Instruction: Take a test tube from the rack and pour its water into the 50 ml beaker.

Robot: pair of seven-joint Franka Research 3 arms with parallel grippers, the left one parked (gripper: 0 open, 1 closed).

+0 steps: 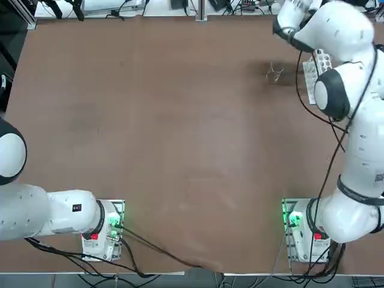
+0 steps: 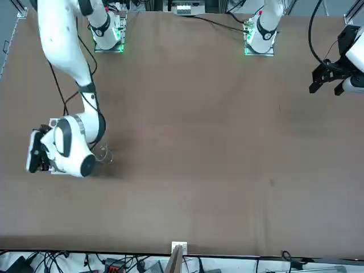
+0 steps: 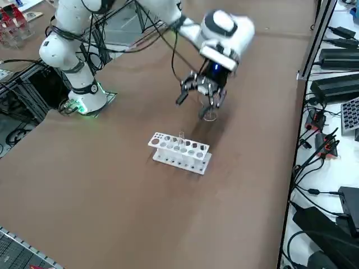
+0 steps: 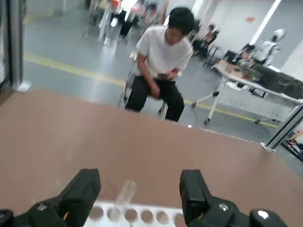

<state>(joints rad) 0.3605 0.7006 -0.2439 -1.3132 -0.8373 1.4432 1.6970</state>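
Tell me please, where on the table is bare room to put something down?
Widest: the tabletop between the beaker and the parked left arm. Another bare patch borders the rack on its right. Crowded: around rack and beaker, where the open right tool hovers and cables hang.

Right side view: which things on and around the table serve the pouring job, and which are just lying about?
For the job:
- test tube
- white rack
- clear glass beaker
- right gripper, open above the rack

Just about:
- black cables
- red-capped bottles
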